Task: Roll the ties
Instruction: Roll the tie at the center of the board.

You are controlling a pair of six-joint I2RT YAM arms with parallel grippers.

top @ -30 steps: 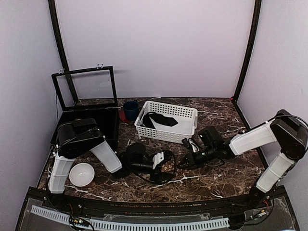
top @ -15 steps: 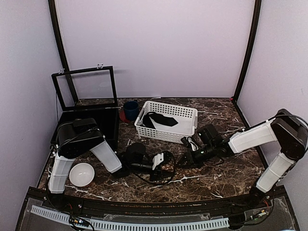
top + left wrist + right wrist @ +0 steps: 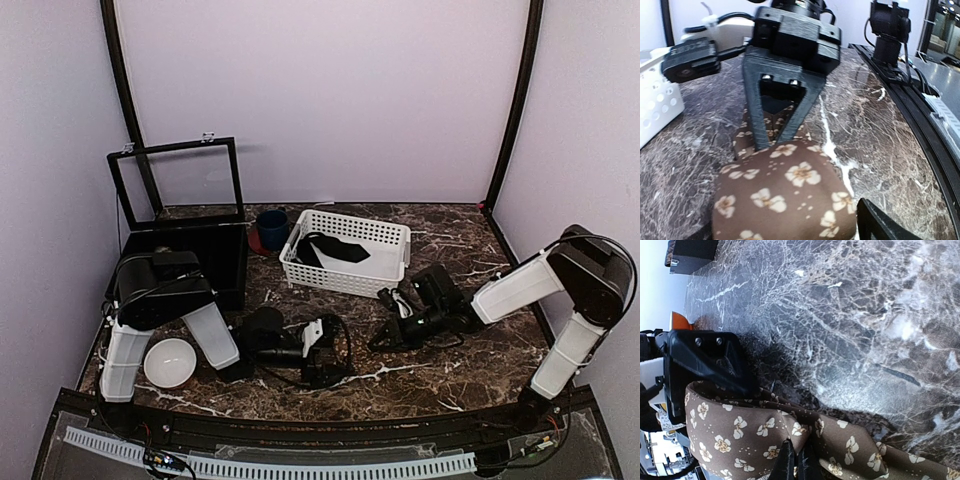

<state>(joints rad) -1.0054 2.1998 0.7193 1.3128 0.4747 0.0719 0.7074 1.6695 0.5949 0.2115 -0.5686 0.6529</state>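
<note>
**Ana:** Where was the tie [image 3: 785, 200]?

**Ben:** Low in the middle of the overhead view, on the marble table [image 3: 455, 235], between the two claws. In the left wrist view it filled the bottom centre. It was brown cloth with tan flowers, its near end humped into a rounded roll. A flat stretch ran up the frame from the roll.

**Ana:** And the right gripper [image 3: 796, 447]?

**Ben:** Its fingers met in a point and pinched the cloth. Its own view showed them clamped on a fold at the bottom edge.

**Ana:** The left gripper [image 3: 335, 352]?

**Ben:** It sat at the roll. One finger [image 3: 880, 227] showed at the lower right of its view, just beside the roll, and the other's tip just showed at the lower left. I could not tell whether it pressed the cloth or stood free.

**Ana:** Anything else on the table?

**Ben:** A white basket [image 3: 345, 283] stood above centre in the overhead view, with dark cloth [image 3: 340, 250] inside. A blue cup [image 3: 271, 228] stood just left of it, and a white bowl [image 3: 170, 362] sat at the lower left.
</note>
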